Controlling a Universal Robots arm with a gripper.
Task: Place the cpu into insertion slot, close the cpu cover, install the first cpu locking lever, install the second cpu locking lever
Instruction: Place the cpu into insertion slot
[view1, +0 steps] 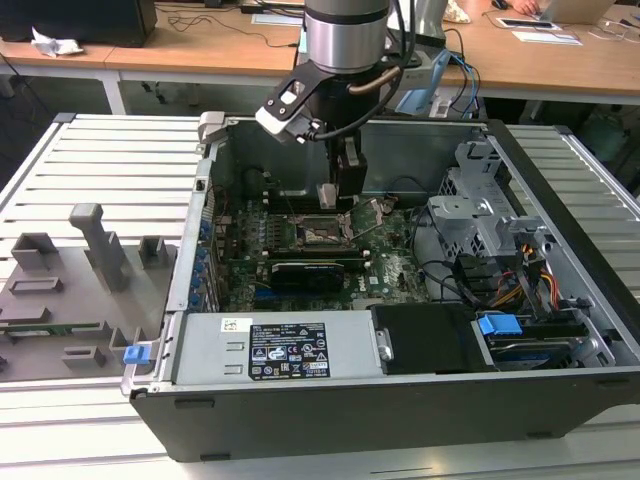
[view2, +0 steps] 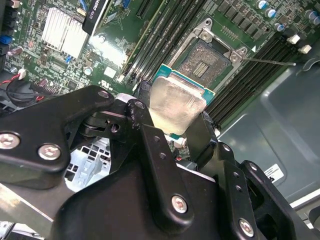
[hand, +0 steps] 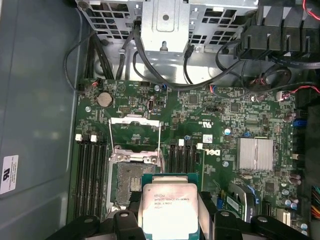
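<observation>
Your fingers (view2: 200, 135) pinch the cpu (view2: 176, 102) by two opposite edges. It is square, held flat, with the silvery top toward the wrist. Just under and ahead of the fingers the insertion slot (hand: 129, 180) lies open, its pin field bare. The cpu hangs above its near edge and is not seated. Beyond the slot, the cpu cover (hand: 134, 122) is folded back. Memory slots (hand: 90, 170) run close along both sides. The arm (view1: 345, 40) comes straight down into the open case (view1: 400, 400).
</observation>
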